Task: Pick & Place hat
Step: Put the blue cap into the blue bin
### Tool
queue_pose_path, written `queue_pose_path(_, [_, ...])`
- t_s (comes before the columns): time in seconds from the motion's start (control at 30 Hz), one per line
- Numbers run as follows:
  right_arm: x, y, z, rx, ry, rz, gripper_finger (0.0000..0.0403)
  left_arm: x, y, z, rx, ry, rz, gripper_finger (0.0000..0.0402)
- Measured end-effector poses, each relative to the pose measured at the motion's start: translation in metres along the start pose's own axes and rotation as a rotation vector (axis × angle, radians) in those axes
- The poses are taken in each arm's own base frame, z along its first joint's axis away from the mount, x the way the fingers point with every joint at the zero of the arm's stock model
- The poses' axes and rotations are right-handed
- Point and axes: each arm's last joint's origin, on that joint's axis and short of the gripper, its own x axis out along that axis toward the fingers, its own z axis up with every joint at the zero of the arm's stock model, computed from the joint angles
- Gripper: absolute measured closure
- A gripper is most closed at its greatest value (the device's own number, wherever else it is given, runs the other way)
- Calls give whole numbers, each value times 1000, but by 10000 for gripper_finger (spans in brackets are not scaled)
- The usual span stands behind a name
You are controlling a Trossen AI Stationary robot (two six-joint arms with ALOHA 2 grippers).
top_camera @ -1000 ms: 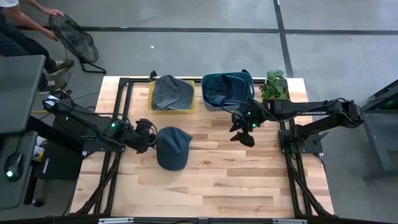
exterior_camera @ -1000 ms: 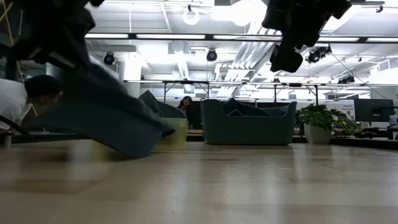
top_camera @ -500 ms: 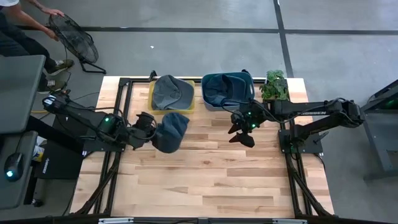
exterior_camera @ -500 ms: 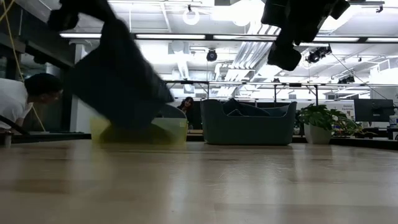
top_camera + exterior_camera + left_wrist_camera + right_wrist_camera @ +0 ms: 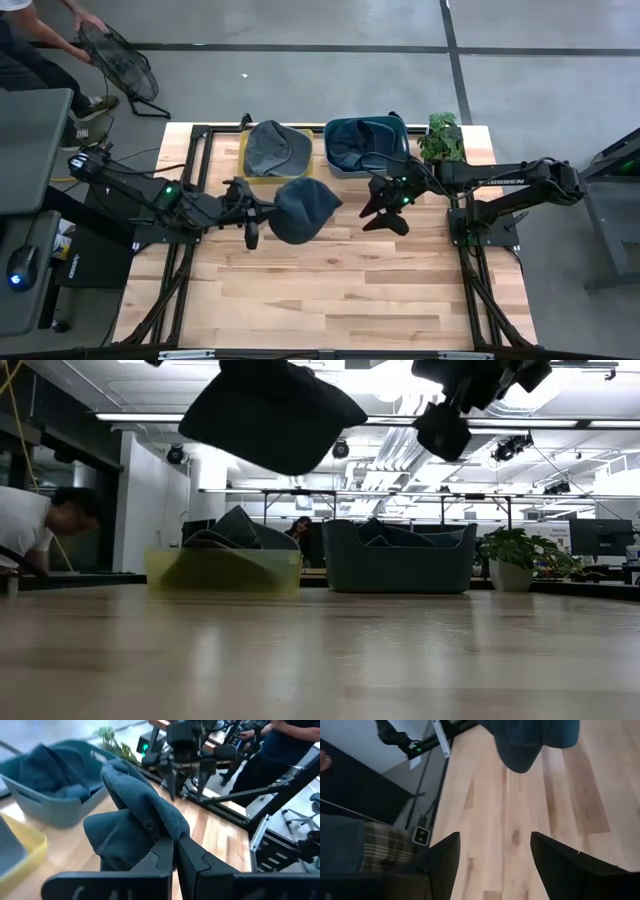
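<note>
Left gripper point(image 5: 174, 851) pinched tight on hat point(image 5: 303, 208) fabric, hat hanging clear of table point(image 5: 350, 290) centre. Soft, light, drapes; the edge hold looks adequate. Right gripper point(image 5: 385, 208) spread wide, holding nothing, just right of table centre.

place: open-plan lab/office | evidence: my wooden desk point(image 5: 340, 270) sits in a black metal frame point(image 5: 190, 150) on grey concrete floor point(image 5: 300, 25) | exposed ceiling ducts point(image 5: 400, 445) and strip lights point(image 5: 260, 418) | monitor point(image 5: 603, 537) and workbenches point(image 5: 400, 495) behind
</note>
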Motion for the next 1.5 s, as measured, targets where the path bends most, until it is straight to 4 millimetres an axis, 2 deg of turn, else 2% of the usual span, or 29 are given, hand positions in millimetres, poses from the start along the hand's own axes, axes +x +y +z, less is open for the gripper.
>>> queue_pose_path(0.2, [1,2,3,-44,-14,47,167,-1,-3,11,65,-143,55,401])
queue_pose_path(0.4, [1,1,8,-94,-87,-33,167,-4,-10,26,128,-282,43,401])
queue_pose_path(0.77, [-4,9,33,-202,-399,-154,167,-11,-16,45,162,-455,33,401])
queue_pose_path(0.93, [-5,10,38,-224,-459,-185,167,-13,-16,48,165,-481,31,401])
queue_pose_path(1.17, [21,4,38,-228,-442,-149,167,-14,-17,51,177,-509,37,401])
queue_pose_path(1.5, [53,3,44,-249,-556,-78,167,-14,-17,51,180,-509,41,401])
